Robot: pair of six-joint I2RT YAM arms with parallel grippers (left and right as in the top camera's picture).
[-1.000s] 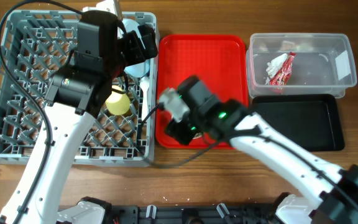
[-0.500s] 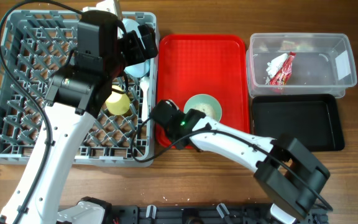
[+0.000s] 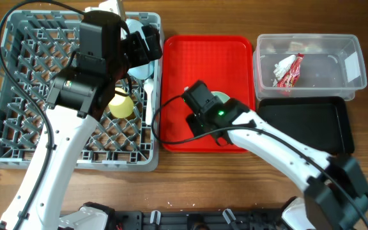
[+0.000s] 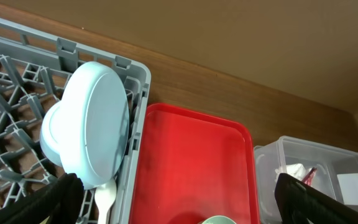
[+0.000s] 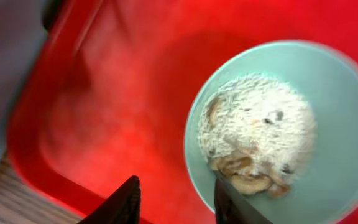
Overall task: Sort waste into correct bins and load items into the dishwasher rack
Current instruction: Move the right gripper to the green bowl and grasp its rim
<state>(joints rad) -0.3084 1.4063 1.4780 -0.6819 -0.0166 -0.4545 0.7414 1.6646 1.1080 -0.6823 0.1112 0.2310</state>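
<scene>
The mint-green bowl [image 5: 272, 124] holds beige rice-like food [image 5: 253, 124] and sits on the red tray [image 5: 104, 93]. My right gripper [image 5: 176, 202] is open above the bowl's left rim, one finger over the tray and one over the bowl; in the overhead view it [image 3: 204, 110] covers most of the bowl [image 3: 222, 99]. My left gripper [image 4: 182, 208] is open and empty over the grey rack's [image 3: 18, 83] back right corner. A pale blue dish [image 4: 92, 124] stands on edge in the rack beside a white spoon [image 4: 106, 198]. A yellow cup [image 3: 121, 105] sits in the rack.
The clear tub [image 3: 337, 45] at the back right holds the red-and-white wrapper [image 3: 292, 71] and a white tissue [image 3: 282, 62]. The shallow black tray [image 3: 308, 124] lies in front of it. The left arm's cable loops over the rack.
My right arm has swung over the red tray, and its gripper now sits over the mint-green bowl's left side. The left arm has not moved.
</scene>
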